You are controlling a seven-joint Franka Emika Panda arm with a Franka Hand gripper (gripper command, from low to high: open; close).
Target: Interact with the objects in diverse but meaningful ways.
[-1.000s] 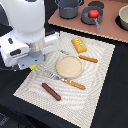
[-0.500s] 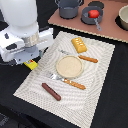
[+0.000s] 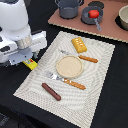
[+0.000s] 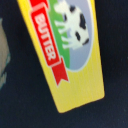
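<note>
— Where do we stand with the butter box (image 3: pixel 31 64)?

— It lies flat just off the mat's (image 3: pixel 35 82) edge on the exterior view's left, on the dark table (image 3: pixel 112 95). Only its yellow end peeks out from under our arm (image 3: pixel 17 30). In the wrist view the box (image 4: pixel 65 50) fills the picture, label up, the red "BUTTER" ribbon and cow plain to read.

— So we are right above it. And the gripper?

— It is open. The fingers are spread wide, not closed or grasping the box.

— Why hang there?

— We judge the camera sits square over the box to line up a grasp, or we have just set it down; the pictures do not settle which.

— The rest?

— The sausage (image 3: pixel 51 91) lies near the mat's near edge. The block (image 3: pixel 78 45) sits near its far edge. The plate (image 3: pixel 69 66) is mid-mat, set like a place setting with a fork (image 3: pixel 67 81) on its near side and a knife (image 3: pixel 81 56) on its far side. The pot (image 3: pixel 69 8) and tomato (image 3: pixel 93 13) stay on the board (image 3: pixel 107 31) beyond.
</note>
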